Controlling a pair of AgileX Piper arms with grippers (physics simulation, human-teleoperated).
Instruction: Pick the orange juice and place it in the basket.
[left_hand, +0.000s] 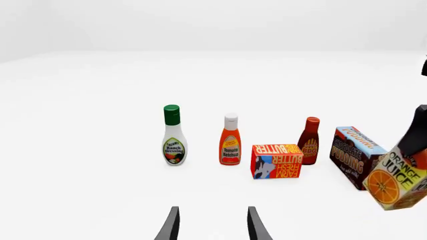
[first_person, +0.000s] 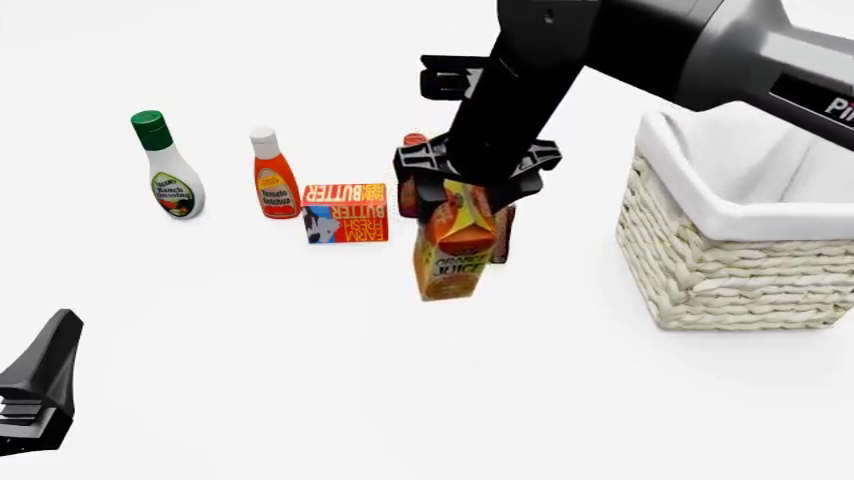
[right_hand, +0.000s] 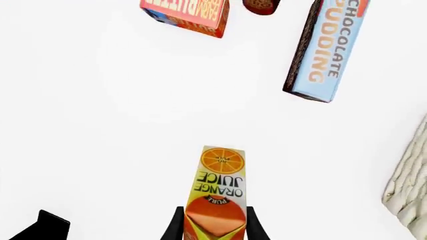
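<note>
Right gripper (right_hand: 215, 226) closed on the gabled top of the orange juice (first_person: 450, 258); carton hung tilted below the fingers, clear of the table. Fingertips largely masked by the arm in the front view. Chocolate pudding box (right_hand: 324, 50) and BBQ sauce bottle (left_hand: 309, 140) mostly hidden behind arm and carton there. Butter box (first_person: 346, 211), ketchup (first_person: 275, 174) and ranch dressing (first_person: 167, 166) seen further left. Basket (first_person: 727, 262) stood well to the carton's right, cut by the frame edge; only white lining seen inside. Left gripper (left_hand: 211, 222) parted, nothing held.
</note>
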